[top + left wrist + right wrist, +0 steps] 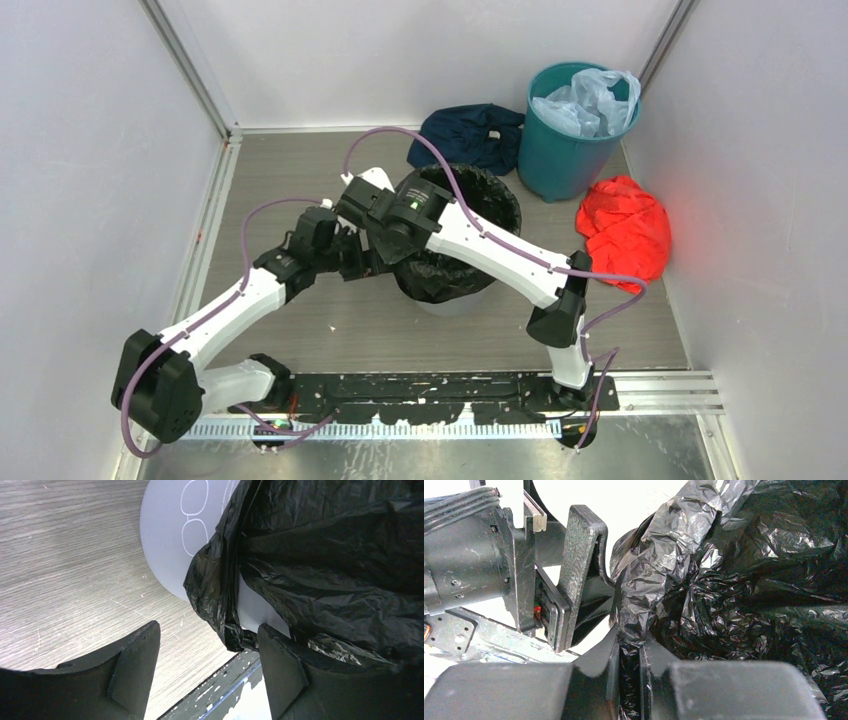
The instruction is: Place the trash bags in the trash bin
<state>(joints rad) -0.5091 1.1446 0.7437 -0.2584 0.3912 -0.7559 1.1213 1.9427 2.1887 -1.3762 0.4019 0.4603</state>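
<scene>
My right jaws pinch a fold of the trash bag (734, 605) draped on the trash bin (165, 545), left jaws wide; tug hard and I risk tearing thin plastic.

R gripper (630, 652): bottom centre, jaws nearly closed, pinching a bunched fold of the bag.
Trash bag (749, 590): black, glossy, v. crinkled; fills centre & right.
L gripper (591, 572): at left, textured finger upright, just beside the pinched fold.
Bkgd: pale surface (644, 500) up top, no detail visible.
</scene>
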